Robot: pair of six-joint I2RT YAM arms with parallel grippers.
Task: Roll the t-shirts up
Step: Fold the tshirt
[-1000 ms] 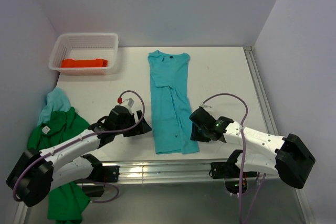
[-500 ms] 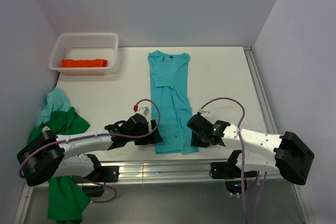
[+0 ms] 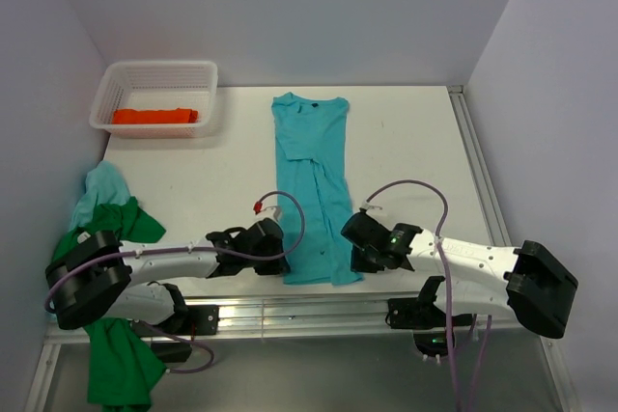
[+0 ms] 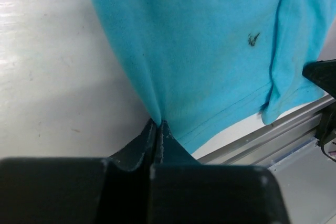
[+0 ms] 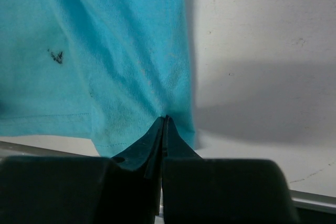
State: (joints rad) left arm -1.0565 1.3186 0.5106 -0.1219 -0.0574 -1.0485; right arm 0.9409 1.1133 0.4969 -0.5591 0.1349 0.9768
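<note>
A turquoise t-shirt [image 3: 314, 180] lies folded into a long narrow strip down the middle of the table, collar at the far end. My left gripper [image 3: 283, 260] is shut on its near left hem corner [image 4: 157, 116]. At the near right hem corner [image 5: 165, 113] my right gripper [image 3: 355, 258] is shut too, pinching the cloth. A green t-shirt [image 3: 106, 238] and another turquoise t-shirt [image 3: 99, 185] lie heaped at the left edge. An orange-red t-shirt [image 3: 154, 116] rests in the white basket [image 3: 114, 84].
The white mesh basket stands at the far left corner. A metal rail [image 3: 290, 311] runs along the near table edge just below both grippers. Walls close in on the left, the back and the right.
Both arms have moved inward to the shirt's near hem, and both grippers have closed on its corners.
</note>
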